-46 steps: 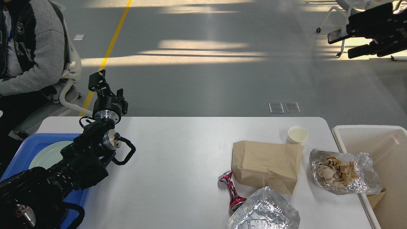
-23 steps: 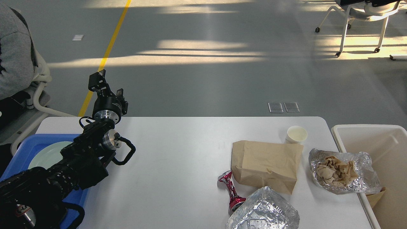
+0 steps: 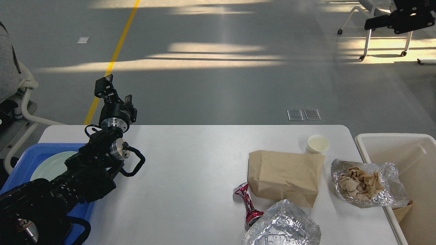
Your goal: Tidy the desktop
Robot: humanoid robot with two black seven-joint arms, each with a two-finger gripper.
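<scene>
Head view: the large white rectangular desktop fills the lower frame before us. Our left gripper rises above its far left edge, jaws apart and holding nothing. Our right gripper hangs dark at upper right, well beyond the desktop; we cannot tell its jaws. A flat brown paper bag lies on its right part.

The foil tray is cut by the bottom edge, the bin by the right; the plate sits half hidden behind the left arm.
</scene>
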